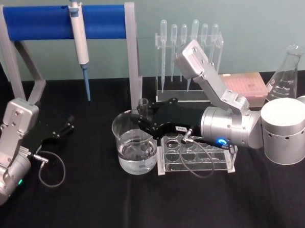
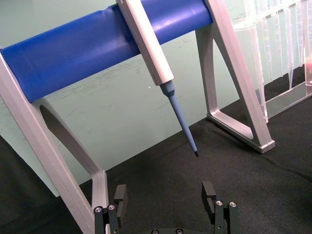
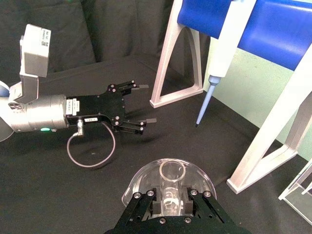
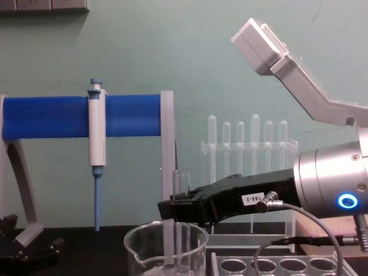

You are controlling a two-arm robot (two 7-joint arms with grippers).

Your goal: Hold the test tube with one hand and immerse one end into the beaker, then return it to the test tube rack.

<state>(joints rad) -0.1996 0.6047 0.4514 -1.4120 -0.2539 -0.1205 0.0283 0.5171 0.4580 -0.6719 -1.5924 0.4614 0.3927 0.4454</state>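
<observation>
Test tube [image 4: 183, 183] — clear, upright, open-rimmed — lower end inside beaker [image 4: 141, 253].

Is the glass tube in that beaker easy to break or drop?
The test tube looks thin, smooth glass: probably fragile, and slippery in the right gripper above the beaker. Long and round, it would likely roll if laid flat.

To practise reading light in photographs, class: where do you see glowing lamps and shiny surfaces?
Chest view: a blue ring lamp glows behind the right gripper holding the test tube in the beaker. Head view: white glints on the beaker's water, and a green lamp on the wrist of the idle left gripper. Left wrist view: pale sheen along the blue bar.
</observation>
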